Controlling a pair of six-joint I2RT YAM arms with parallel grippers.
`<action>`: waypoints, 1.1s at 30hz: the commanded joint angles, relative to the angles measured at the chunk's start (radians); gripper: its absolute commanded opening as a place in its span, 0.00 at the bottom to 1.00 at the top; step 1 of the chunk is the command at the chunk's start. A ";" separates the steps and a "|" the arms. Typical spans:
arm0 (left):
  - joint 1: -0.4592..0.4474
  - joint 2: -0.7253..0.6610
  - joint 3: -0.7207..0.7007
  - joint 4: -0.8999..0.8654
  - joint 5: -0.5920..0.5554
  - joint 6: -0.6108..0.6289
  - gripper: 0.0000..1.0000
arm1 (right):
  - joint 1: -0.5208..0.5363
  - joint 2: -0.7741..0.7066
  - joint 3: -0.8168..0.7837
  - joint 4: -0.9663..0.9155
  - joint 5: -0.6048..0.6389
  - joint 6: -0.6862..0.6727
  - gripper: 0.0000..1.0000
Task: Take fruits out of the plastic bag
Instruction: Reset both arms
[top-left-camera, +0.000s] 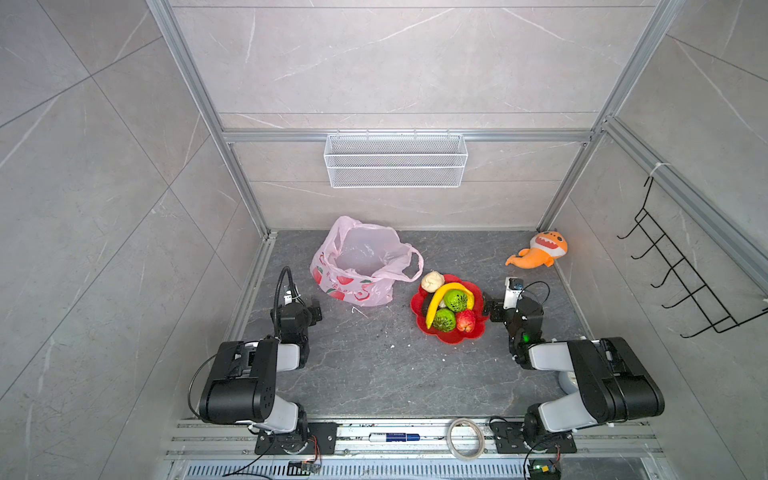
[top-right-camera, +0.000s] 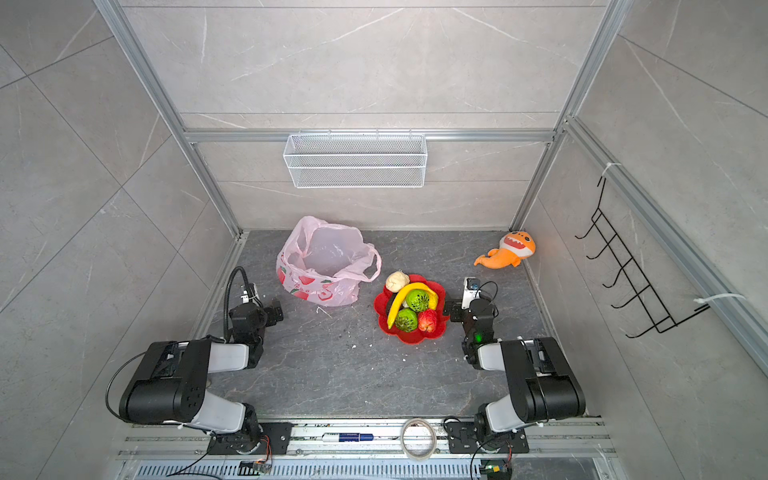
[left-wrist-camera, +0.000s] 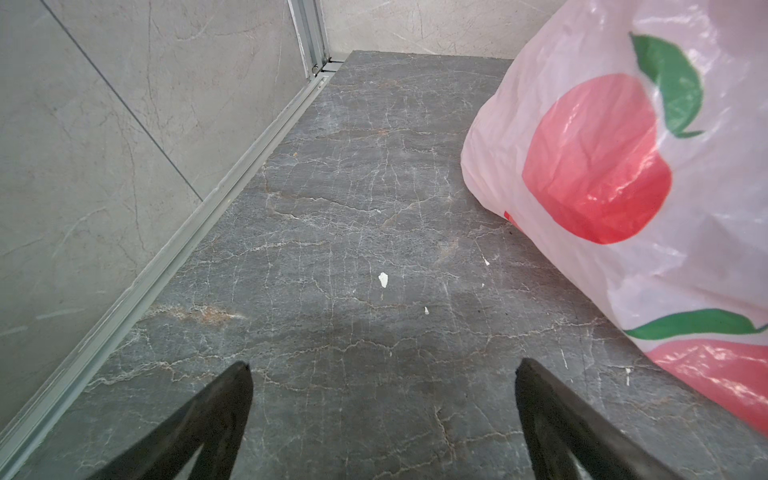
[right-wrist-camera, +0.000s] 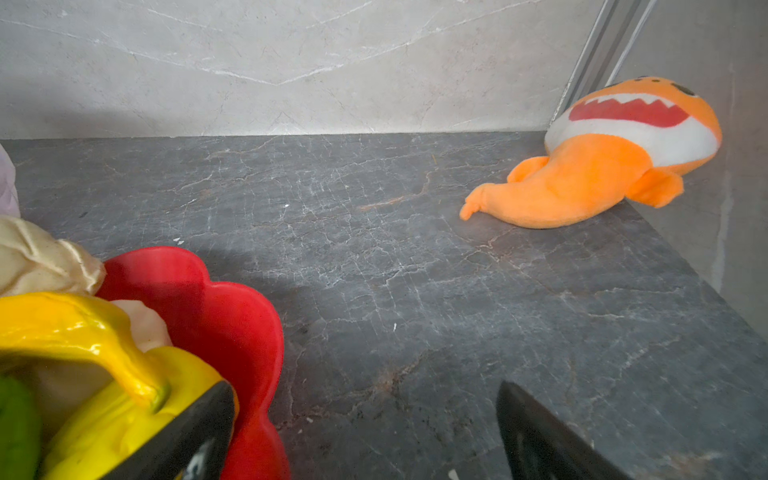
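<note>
Plastic bag (top-left-camera: 361, 266) stood mouth-open on worktop (top-left-camera: 374, 365), left of centre; left pincer (left-wrist-camera: 383, 365) near it, spread wide, gripping nothing. Fruits (top-left-camera: 451, 305) lay heaped on red plate (top-left-camera: 453, 338); right pincer (right-wrist-camera: 365, 386) just beside plate, likewise spread and bare

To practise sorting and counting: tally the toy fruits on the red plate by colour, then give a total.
Green, bumpy balls: 2
Yellow, banana and small yellow fruit: 2
Red, apple: 1
Beige, lumpy fruit and another pale fruit: 2
Dark, avocado, partly under the banana: 1
Total: 8, all on the red plate; none shows inside the plastic bag.
</note>
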 joint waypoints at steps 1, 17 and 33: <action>0.005 0.006 0.021 0.043 0.007 0.006 1.00 | 0.004 0.013 0.022 -0.036 -0.011 -0.016 0.99; 0.005 0.005 0.021 0.041 0.007 0.005 1.00 | 0.010 0.012 0.032 -0.054 -0.018 -0.028 0.99; 0.005 0.008 0.022 0.041 0.009 0.005 1.00 | 0.017 0.015 0.045 -0.075 -0.063 -0.047 0.99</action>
